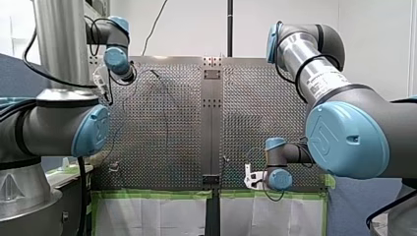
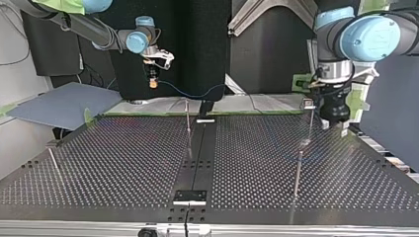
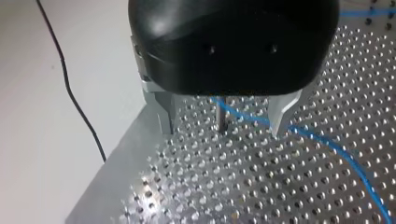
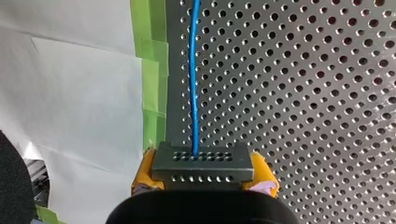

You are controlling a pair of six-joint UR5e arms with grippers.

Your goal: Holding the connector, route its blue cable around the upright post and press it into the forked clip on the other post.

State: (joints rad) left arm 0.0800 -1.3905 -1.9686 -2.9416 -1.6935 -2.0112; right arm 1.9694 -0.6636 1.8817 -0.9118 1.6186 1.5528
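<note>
Right tool (image 4: 203, 171) pinched connector (image 4: 203, 163), cable (image 4: 194, 84) ahead.
Left tool (image 3: 223, 125), spread, hung beside post (image 3: 221, 117) at surface's (image 1: 255, 113) 11 o'clock, front view.

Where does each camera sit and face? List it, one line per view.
Front view: behind and above the arms, facing over the perforated table; both arms show.
Top view: across the table, facing the arms; sides crossed.
Left wrist view: on my left arm, looking down open jaws at a post beyond.
Right wrist view: on my right arm; jaws shut on the connector.
Shared: the blue cable in both wrist views.
</note>
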